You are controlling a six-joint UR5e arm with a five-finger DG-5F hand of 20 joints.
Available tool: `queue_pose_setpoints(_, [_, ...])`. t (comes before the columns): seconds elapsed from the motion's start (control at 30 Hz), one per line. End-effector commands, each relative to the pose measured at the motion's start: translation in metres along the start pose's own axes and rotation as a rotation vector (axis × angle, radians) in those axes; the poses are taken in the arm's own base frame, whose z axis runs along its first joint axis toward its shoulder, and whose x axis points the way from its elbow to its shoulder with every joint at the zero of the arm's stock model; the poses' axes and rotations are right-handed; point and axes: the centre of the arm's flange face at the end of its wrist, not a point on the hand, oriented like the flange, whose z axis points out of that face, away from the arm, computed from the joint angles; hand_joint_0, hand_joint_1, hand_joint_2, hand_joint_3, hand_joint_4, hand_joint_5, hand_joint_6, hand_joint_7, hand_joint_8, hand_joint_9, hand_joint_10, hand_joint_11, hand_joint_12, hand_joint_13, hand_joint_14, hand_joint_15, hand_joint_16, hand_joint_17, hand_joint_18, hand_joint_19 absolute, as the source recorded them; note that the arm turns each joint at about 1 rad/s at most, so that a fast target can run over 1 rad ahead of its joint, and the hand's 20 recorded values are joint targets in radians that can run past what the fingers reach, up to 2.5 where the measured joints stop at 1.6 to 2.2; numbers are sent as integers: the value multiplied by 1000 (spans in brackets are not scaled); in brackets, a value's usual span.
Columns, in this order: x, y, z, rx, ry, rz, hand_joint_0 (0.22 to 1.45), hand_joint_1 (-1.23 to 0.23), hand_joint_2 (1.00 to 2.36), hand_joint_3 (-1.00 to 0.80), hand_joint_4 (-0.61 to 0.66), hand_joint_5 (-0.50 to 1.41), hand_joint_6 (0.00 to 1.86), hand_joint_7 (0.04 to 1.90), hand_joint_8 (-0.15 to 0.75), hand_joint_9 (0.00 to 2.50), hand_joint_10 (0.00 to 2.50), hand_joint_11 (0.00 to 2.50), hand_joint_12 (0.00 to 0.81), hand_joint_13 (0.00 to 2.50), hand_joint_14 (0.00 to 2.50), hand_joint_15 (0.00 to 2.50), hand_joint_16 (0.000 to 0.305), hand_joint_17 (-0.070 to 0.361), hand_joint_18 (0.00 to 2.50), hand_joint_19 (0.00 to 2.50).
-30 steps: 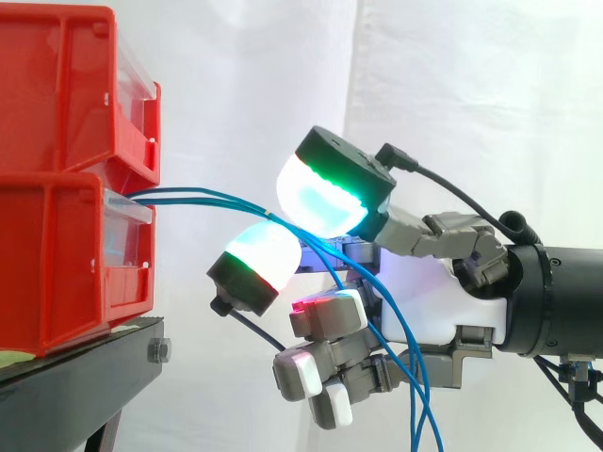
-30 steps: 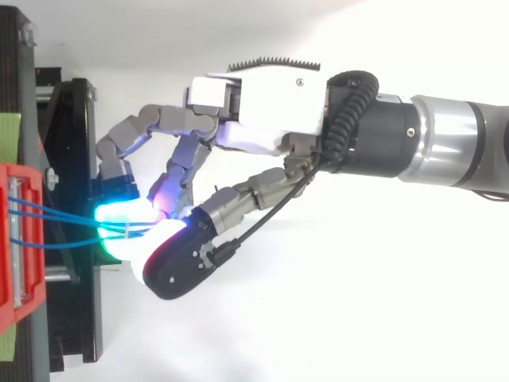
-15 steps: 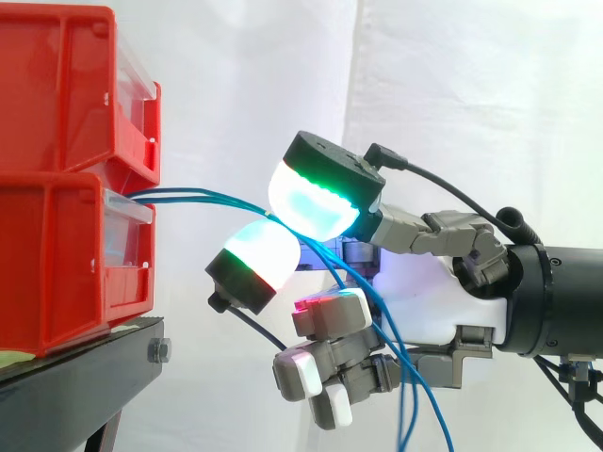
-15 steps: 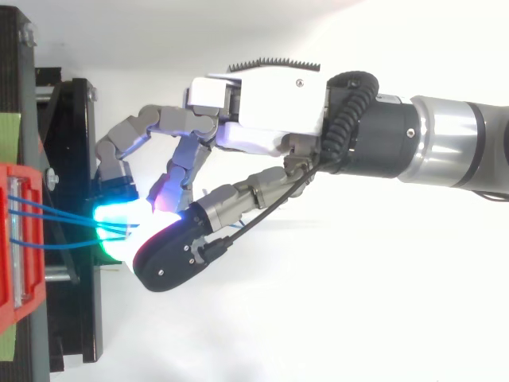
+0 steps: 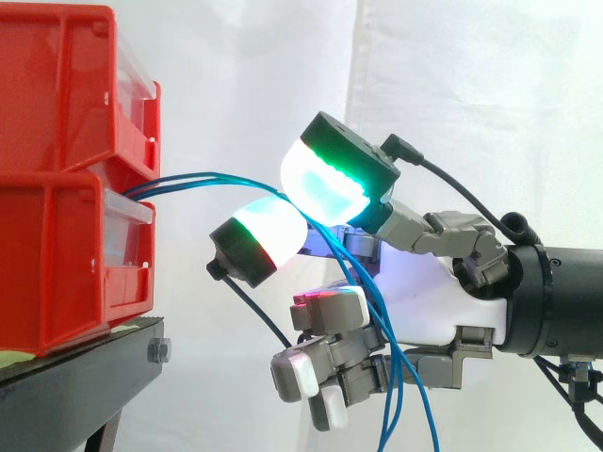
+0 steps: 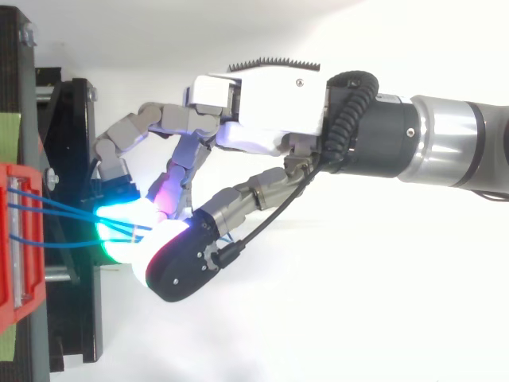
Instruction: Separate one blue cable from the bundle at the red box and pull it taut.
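Note:
Three thin blue cables [image 5: 217,176] leave the front of the lower red bin [image 5: 57,254] and arch right to my hand [image 5: 429,301]. Two glowing green-and-white fingertips [image 5: 330,188] are pressed together on the cables, which run between them. In the top view the blue cables [image 6: 67,215] fan out from the red bin [image 6: 16,263] and converge at the glowing pads of my hand [image 6: 270,103]. I cannot tell whether the pinch holds one strand or all three. Past the pinch the cables hang slack [image 5: 396,395] in front of the palm. The other fingers are curled low, away from the cables.
A second red bin [image 5: 57,94] is stacked on the lower one. Both rest on a black stand [image 5: 85,377], which also appears beside the bin from above [image 6: 75,159]. A white curtain hangs behind. The arm enters from the right.
The pinching pads have risen slightly, so the cables now arch upward from the bin. The hanging cable ends have swung a little to the left.

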Motion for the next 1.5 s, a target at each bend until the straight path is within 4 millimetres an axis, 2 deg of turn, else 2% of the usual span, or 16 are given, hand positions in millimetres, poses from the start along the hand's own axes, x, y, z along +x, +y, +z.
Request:
queue_pose_setpoints(0.0, [0, 0, 0, 0, -1, 0, 764, -969, 1000, -500, -386, -163, 898, 1232, 184, 1209, 28, 1082, 333, 954, 30, 745, 39, 87, 841, 748])
queue_pose_setpoints(0.03, [0, 0, 0, 0, -1, 0, 724, -990, 1000, -500, -347, -160, 891, 1172, 183, 1206, 28, 1088, 333, 952, 30, 746, 38, 84, 828, 747])
queue_pose_setpoints(0.07, [0, 0, 0, 0, 0, 0, 719, -987, 1000, -500, -336, -157, 884, 1175, 182, 1205, 27, 1065, 332, 949, 29, 742, 37, 84, 820, 741])
queue_pose_setpoints(0.17, [0, 0, 0, 0, -1, -2, 592, -1010, 1000, -500, -288, -156, 877, 1171, 187, 1186, 29, 1096, 344, 940, 29, 750, 38, 86, 802, 761])
queue_pose_setpoints(0.3, [0, 1, 0, -2, -1, -6, 525, -986, 1000, -500, -236, -159, 871, 1165, 221, 1190, 28, 1097, 368, 951, 29, 756, 43, 96, 824, 783])
queue_pose_setpoints(0.43, [0, 0, 0, 0, -1, -8, 471, -865, 1000, -500, -144, -167, 861, 1100, 270, 1208, 25, 1082, 408, 979, 27, 757, 50, 113, 887, 800])
queue_pose_setpoints(0.6, [0, 1, 0, -2, -1, -7, 485, -667, 1000, -500, -143, -169, 855, 1061, 276, 1236, 26, 1087, 412, 995, 26, 773, 51, 115, 897, 813])
queue_pose_setpoints(0.67, [0, 1, 0, -2, -1, -7, 487, -646, 1000, -500, -138, -169, 850, 1065, 275, 1238, 26, 1081, 411, 995, 28, 768, 52, 117, 905, 819])
queue_pose_setpoints(0.77, [0, 1, 0, -2, -1, -7, 457, -646, 1000, -500, -126, -170, 840, 1073, 286, 1234, 25, 1093, 430, 995, 26, 774, 56, 125, 926, 834])
queue_pose_setpoints(0.87, [0, 1, 0, -2, -1, -9, 392, -752, 1000, -500, -87, -176, 835, 1041, 313, 1186, 23, 1098, 454, 974, 25, 771, 64, 144, 944, 828])
queue_pose_setpoints(1.03, [0, 0, 0, 0, -1, -12, 356, -798, 1000, -500, -63, -182, 831, 1012, 327, 1164, 23, 1089, 470, 974, 25, 778, 69, 155, 950, 817])
queue_pose_setpoints(1.1, [0, 1, 0, -2, -1, -11, 355, -786, 1000, -500, -60, -182, 830, 1000, 332, 1163, 22, 1078, 472, 976, 25, 763, 69, 155, 952, 817])
queue_pose_setpoints(1.2, [0, 1, 0, -2, -1, -11, 438, -543, 1000, -500, -105, -170, 811, 1042, 303, 1197, 27, 1082, 440, 969, 27, 769, 62, 139, 917, 846])
queue_pose_setpoints(1.3, [0, 1, 0, -2, -1, -11, 506, -477, 1000, -500, -139, -160, 794, 1102, 280, 1203, 27, 1083, 416, 959, 28, 780, 55, 123, 876, 883])
queue_pose_setpoints(1.37, [0, 1, 0, -2, -1, -11, 562, -485, 1000, -500, -158, -158, 787, 1126, 261, 1196, 29, 1097, 398, 948, 28, 786, 51, 115, 846, 902])
queue_pose_setpoints(1.47, [1, 1, 0, -2, 0, -10, 611, -648, 1004, -446, -163, -159, 791, 1142, 258, 1195, 29, 1112, 394, 949, 29, 795, 49, 111, 838, 906])
